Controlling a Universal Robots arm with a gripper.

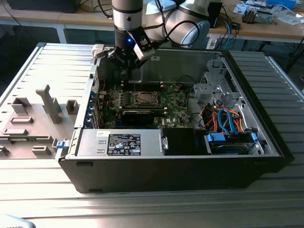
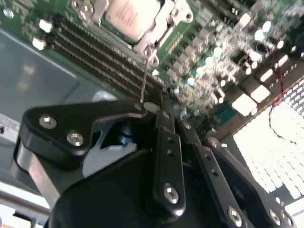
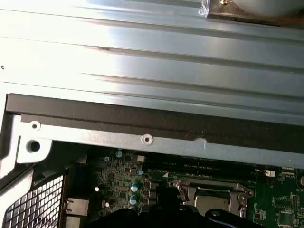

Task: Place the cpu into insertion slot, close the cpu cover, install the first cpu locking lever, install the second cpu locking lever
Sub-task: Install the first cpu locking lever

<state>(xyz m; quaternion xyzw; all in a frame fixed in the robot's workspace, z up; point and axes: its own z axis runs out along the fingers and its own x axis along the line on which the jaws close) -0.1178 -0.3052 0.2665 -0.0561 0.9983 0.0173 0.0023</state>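
**Fingers together above the socket's lever**

The open computer case [image 1: 180, 161] lies on its side on the ribbed metal table [image 1: 47, 61], and my arm [image 1: 128, 19] reaches down over its far wall. Inside, the green motherboard [image 1: 173, 107] lies flat on the case floor, with the power supply [image 1: 121, 142] along the near wall and a bundle of orange and blue cables [image 1: 225, 121] toward the exterior view's right.

My gripper [image 1: 129, 61] hangs just above the board's far edge, over the area behind the socket. In the second wrist view my fingers [image 2: 166, 142] are drawn nearly together, leaving only a slim gap. A thin wire locking lever [image 2: 145, 78] stands up from the socket corner and runs to my fingertips; whether I actually pinch it I cannot tell, since the tips hide the lever's end.

The insertion slot [image 1: 144, 99] sits amid the board, beside the long black memory slots [image 2: 102, 59]. The cpu [image 2: 129, 14] lies in it, pale silver top showing. The cpu cover [image 3: 213, 190] lies flat around the chip, its window framing the metal top in both wrist views.
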